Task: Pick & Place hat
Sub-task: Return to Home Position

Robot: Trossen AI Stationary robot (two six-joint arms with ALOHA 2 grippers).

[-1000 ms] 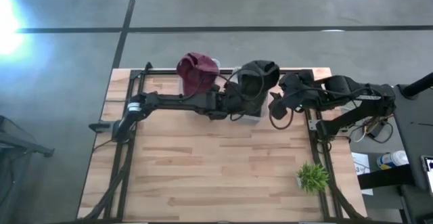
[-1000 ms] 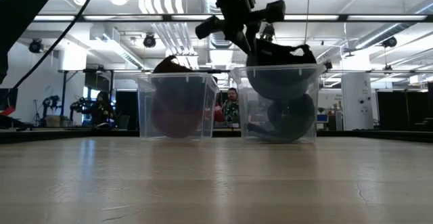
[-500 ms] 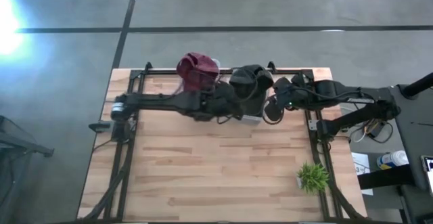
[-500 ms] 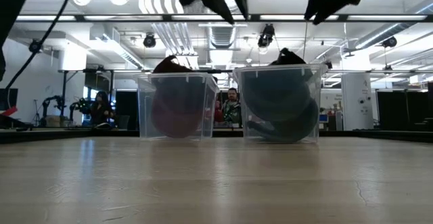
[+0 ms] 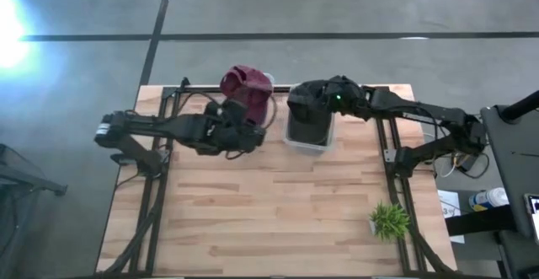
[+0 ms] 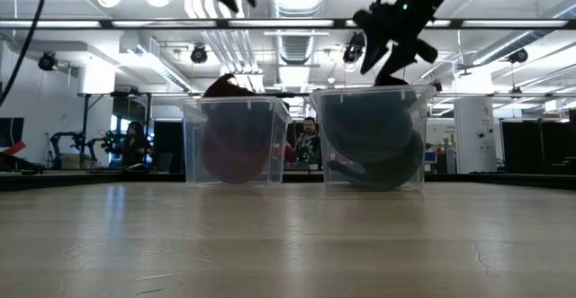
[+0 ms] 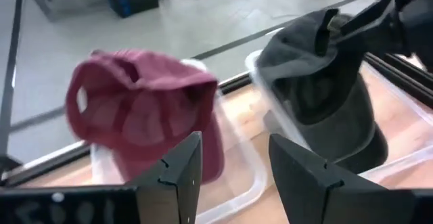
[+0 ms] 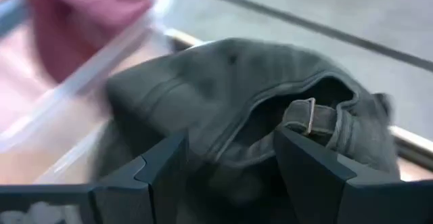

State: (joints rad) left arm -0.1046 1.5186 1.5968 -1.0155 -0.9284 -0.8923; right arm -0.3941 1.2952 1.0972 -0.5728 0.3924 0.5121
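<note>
**Both caps binned, both grippers open and empty**

Your left gripper (image 7: 235,139) hangs over the light wooden table (image 5: 269,203), on the near side of the left clear plastic bin (image 6: 236,103) and higher than its rim. Its fingers (image 7: 179,176) stand well apart with nothing between them.

The dark red fabric cap (image 7: 145,109) sits in that left bin. Its crown rises above the rim, and the open back of the cap faces your left wrist camera.

Your right gripper (image 8: 230,135) is over the right clear plastic bin (image 6: 369,91), just above the grey fabric cap (image 7: 311,75) that tops it. Its fingers (image 8: 311,170) are also spread wide and grip nothing. Past them you can see the cap's rear strap with its small metal buckle (image 8: 308,116). Whether a fingertip brushes the cloth, you cannot tell from these views.

From table height, grey fabric fills most of the right bin and pokes over its rim. How many caps make up that heap is not clear.

The two bins stand side by side at the far edge of the table, the red one on your left and the grey one on your right.

A small green potted plant (image 5: 389,220) stands near the right front corner, well apart from the bins. A person (image 6: 309,136) shows in the room behind, in the gap between the bins.
</note>
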